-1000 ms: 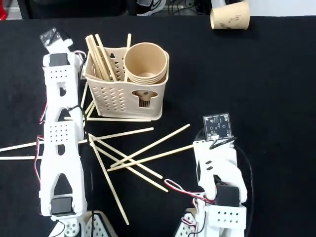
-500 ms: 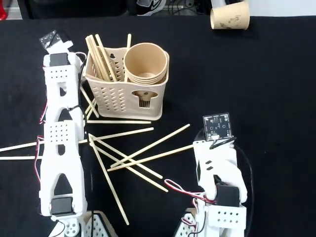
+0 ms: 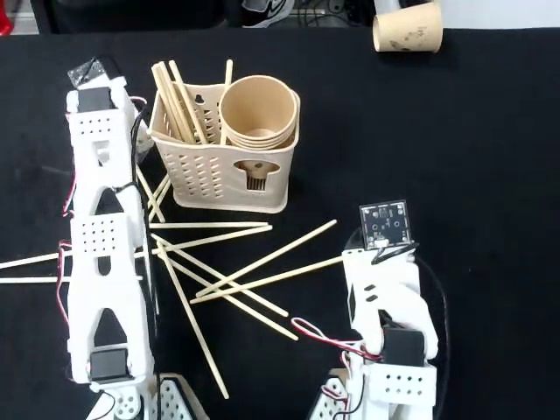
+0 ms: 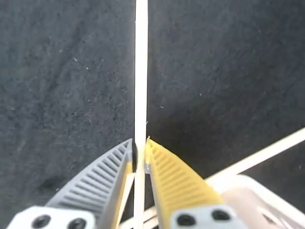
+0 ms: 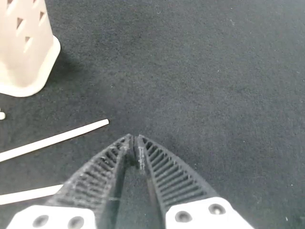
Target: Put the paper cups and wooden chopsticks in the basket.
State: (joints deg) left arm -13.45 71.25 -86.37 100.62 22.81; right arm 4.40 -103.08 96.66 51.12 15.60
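Left pincer [image 4: 140, 148], at the basket's [image 3: 210, 171] nine o'clock, pinches one wooden chopstick [image 4: 141, 71]: probably light, stiff, slippery; mid-length grip seems steadier.

On the table [image 3: 472, 175], the basket [image 3: 210, 175] stood far left, stacked cups [image 3: 258, 109] in its right half, chopsticks [image 3: 172, 96] in its left. Loose chopsticks [image 3: 262, 261] lay nearer. Another cup [image 3: 407, 28] lay far right.
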